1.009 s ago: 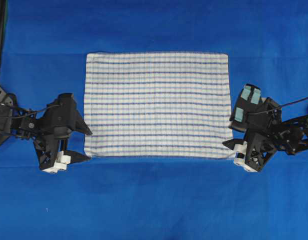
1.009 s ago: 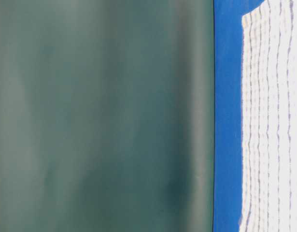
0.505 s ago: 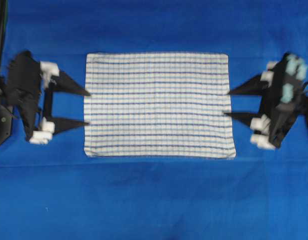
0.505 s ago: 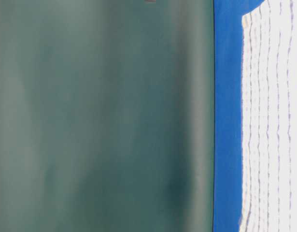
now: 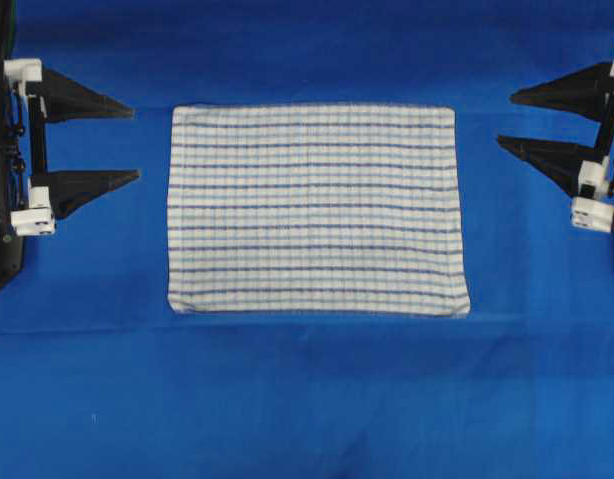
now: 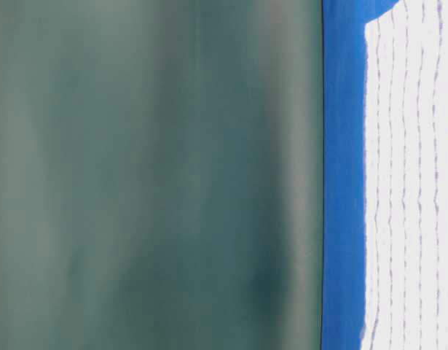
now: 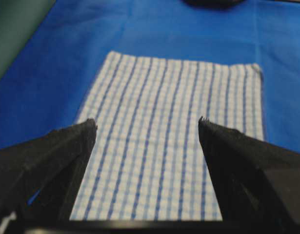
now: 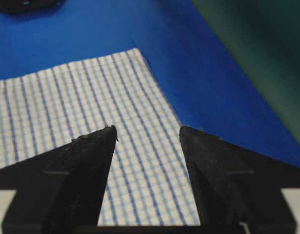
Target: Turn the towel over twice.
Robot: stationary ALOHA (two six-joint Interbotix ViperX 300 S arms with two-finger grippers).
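Observation:
The towel (image 5: pixel 314 210) lies flat and spread out on the blue table covering, white with thin blue stripes. Its far edge also shows in the table-level view as the towel (image 6: pixel 413 182). My left gripper (image 5: pixel 133 142) hangs open beyond the towel's left edge, apart from it. My right gripper (image 5: pixel 506 118) stands open past the towel's right edge, level with its far corner. In the left wrist view the towel (image 7: pixel 164 146) lies below the left gripper (image 7: pixel 147 124), nothing between the fingers. In the right wrist view the towel (image 8: pixel 81 102) lies below the right gripper (image 8: pixel 147 129), likewise empty.
The blue table covering (image 5: pixel 307 399) runs all round the towel, with wide free cloth in front. A dark green wall (image 6: pixel 151 175) stands behind the table. Each arm's black body sits at the table's side edges.
Both grippers have drawn back from the towel's near corners, swung toward the far side and outward, and now stand well off its side edges. The towel has not moved.

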